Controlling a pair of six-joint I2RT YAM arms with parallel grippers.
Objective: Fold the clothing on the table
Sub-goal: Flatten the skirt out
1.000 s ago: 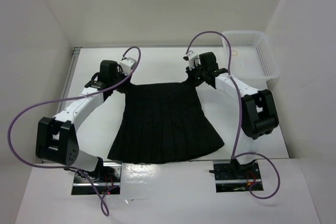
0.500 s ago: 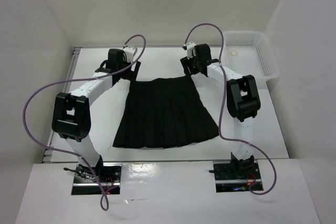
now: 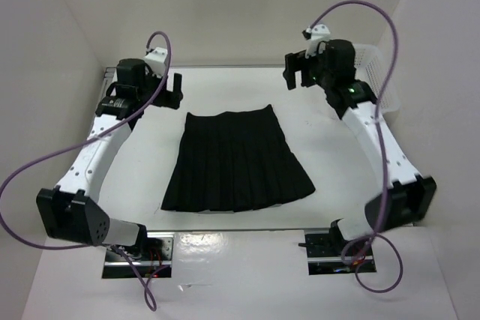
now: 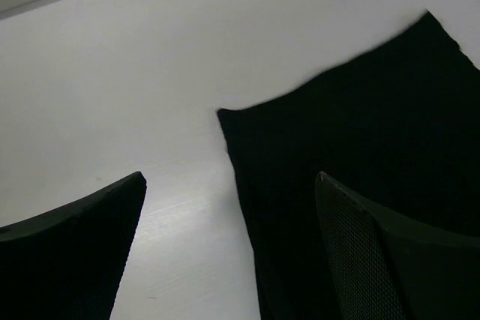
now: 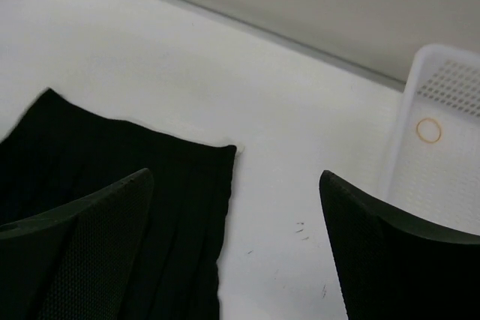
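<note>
— White table [image 3: 150, 157], with the black skirt [image 3: 236, 159] lying flat mid-table, waistband farthest from the arm bases.
— And the grippers?
— Both the left gripper [image 3: 177, 89] and the right gripper [image 3: 295, 76] hover off the waistband corners, fingers spread wide, gripping nothing.

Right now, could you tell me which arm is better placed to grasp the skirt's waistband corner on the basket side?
Right. The right gripper, open, hangs just beyond that corner of the skirt, which shows between its fingers in the wrist view. The left gripper sits by the opposite corner.
</note>
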